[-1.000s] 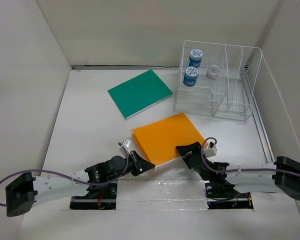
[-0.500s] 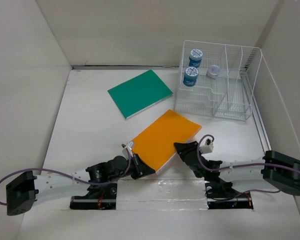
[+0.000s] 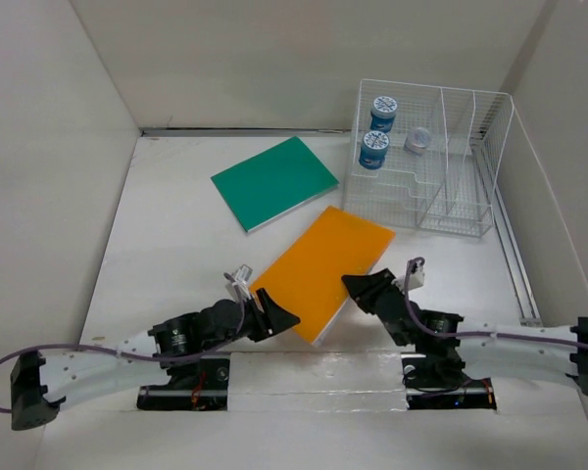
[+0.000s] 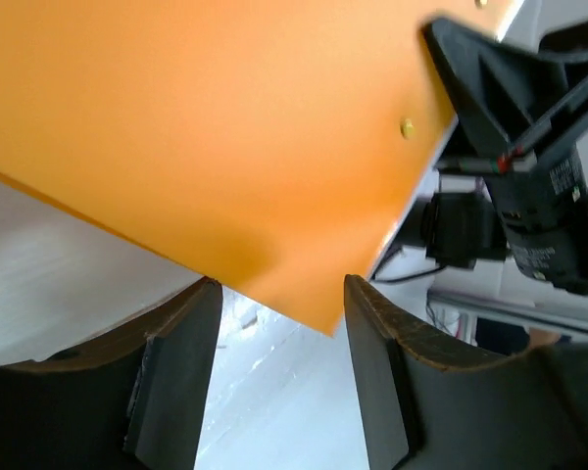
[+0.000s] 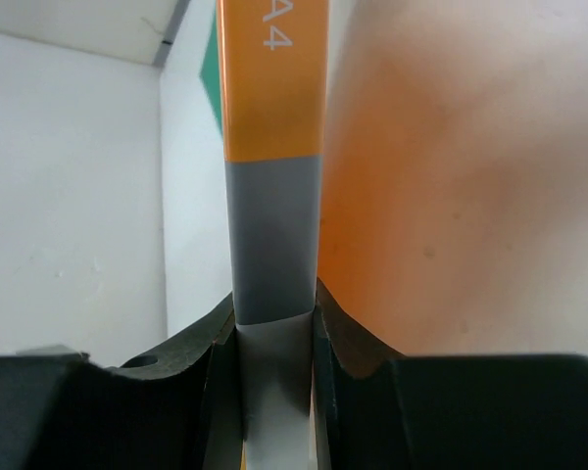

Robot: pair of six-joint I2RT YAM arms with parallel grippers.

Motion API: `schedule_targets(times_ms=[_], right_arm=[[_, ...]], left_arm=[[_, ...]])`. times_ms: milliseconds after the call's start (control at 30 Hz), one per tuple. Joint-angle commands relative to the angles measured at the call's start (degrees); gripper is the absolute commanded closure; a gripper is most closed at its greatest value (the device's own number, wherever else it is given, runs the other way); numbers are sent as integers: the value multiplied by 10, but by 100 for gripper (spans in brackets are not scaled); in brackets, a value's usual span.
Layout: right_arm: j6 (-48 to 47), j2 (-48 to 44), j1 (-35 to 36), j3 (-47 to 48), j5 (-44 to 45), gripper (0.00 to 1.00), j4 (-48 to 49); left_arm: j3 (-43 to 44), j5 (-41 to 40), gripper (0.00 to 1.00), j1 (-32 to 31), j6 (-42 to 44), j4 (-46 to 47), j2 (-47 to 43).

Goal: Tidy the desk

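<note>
The orange pad [image 3: 323, 266] sits between left fingers [image 3: 277, 317] and right fingers [image 3: 361, 287] (green pad [image 3: 273, 181] beyond).

orange pad [image 3: 323, 269], green pad [image 3: 274, 181] — white desk [image 3: 176, 259]

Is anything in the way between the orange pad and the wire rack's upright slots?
Nothing visible does. The right gripper is shut on the orange pad at its spine, and bare desk lies between it and the wire rack. The green pad lies to the left; the jars sit in the rack's stepped left section.
</note>
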Motion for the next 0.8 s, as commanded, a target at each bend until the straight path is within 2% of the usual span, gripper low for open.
schedule_targets(times_ms=[0,67,100,167,300,367,567,633,767], right_arm=[[-115,-71,13,65,-65,100,-147],[-155,-90,13,95,-96,100,-194],[-191,-96,13,128,-109,100,-229],[-267,-88,13,177,-143,100,-264],[-381,-50,13,326,-209,100,-322],[-424,-42,13,367,-232,100,-325],[-542,5,13,544,-210,100,-427],[-571,27,13,598,-171,100,-477],[-602,28,13,651,-132,100,-471]], left_arm=[[96,-162,51,3,61,-156,-71],[145,-204,51,3,81,-224,-103],[156,-240,50,3,88,-239,-130],[177,-261,51,3,91,-259,-152],[193,-295,56,3,94,-262,-185],[201,-301,58,3,99,-262,-192],[236,-333,59,3,116,-276,-223],[234,-341,58,3,115,-278,-239],[221,-344,56,3,107,-287,-248]])
